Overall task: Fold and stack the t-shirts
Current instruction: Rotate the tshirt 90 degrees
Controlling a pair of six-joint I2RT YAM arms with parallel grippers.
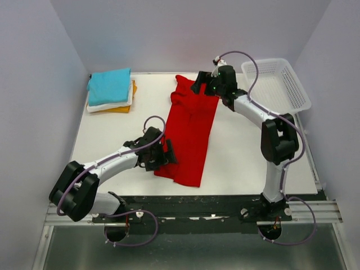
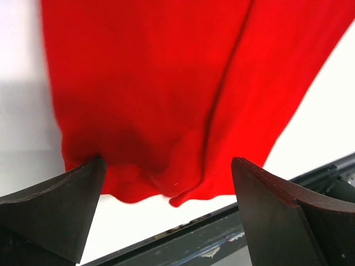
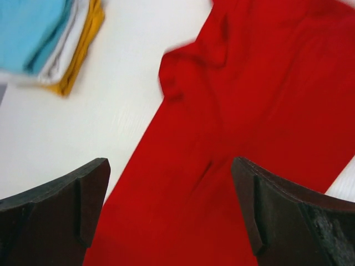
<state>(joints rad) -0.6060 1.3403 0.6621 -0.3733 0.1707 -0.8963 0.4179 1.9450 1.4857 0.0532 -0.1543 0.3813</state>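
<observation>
I see the red shirt (image 1: 190, 129) lying mid-counter (image 1: 247, 157). My left tool (image 1: 168, 153) hangs released at its near end, and my right tool (image 1: 198, 83) is released at its far end.

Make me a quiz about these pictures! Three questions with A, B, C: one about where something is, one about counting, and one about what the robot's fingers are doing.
1. Where on the table is the pile of folded shirts?
A. the far left corner
B. the near right corner
C. the middle

2. How many shirts are in that pile?
A. two
B. three
C. five

3. The left arm's fingers by the red shirt are:
A. shut on the shirt
B. open
C. shut on nothing

Answers:
1 A: the pile sits at the far left corner.
2 B: one turquoise shirt lies on a white one, on an orange-yellow one.
3 B: the two fingers stand wide apart, with the shirt's hem showing between them.
</observation>
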